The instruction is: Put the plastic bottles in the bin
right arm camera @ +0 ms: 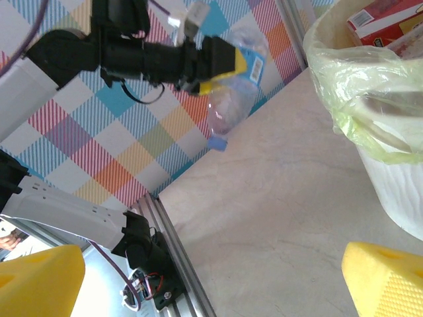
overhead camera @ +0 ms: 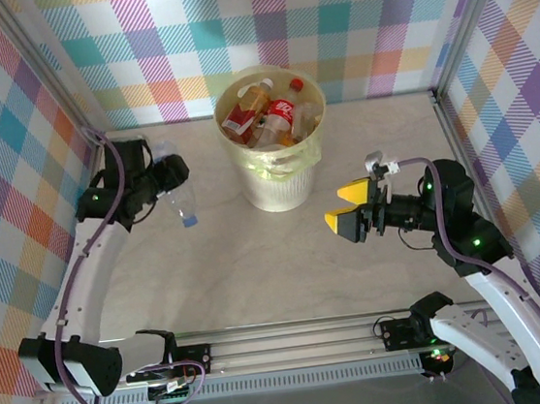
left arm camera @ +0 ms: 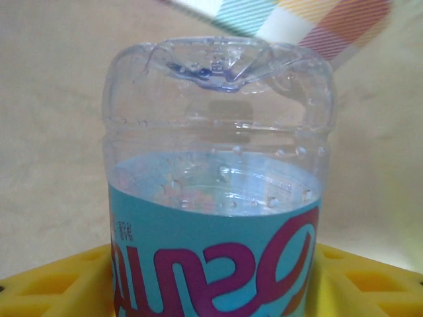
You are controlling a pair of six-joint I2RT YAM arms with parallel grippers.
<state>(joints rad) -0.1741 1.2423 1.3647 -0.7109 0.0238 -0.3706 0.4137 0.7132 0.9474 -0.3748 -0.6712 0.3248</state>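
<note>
A clear plastic bottle [left arm camera: 218, 165] with a blue label and a blue cap [overhead camera: 190, 221] sits between the yellow fingers [left arm camera: 46, 284] of my left gripper [left arm camera: 215, 281], which is shut on it. In the right wrist view this bottle [right arm camera: 231, 92] hangs cap-down, clear of the table, in the left gripper [right arm camera: 225, 66]. From above, the left gripper [overhead camera: 173, 189] is left of the bin [overhead camera: 278, 189], the pale-yellow bucket with a yellow-green liner. Several bottles [overhead camera: 280, 115] lie inside the bin. My right gripper [overhead camera: 349, 209] stands open and empty to the bin's right.
Plaid walls close in the back and both sides. A metal rail [overhead camera: 296, 340] runs along the near edge between the arm bases. The right wrist view has the bin's liner rim [right arm camera: 350, 86] at its upper right and the bare table [right arm camera: 284, 218] below.
</note>
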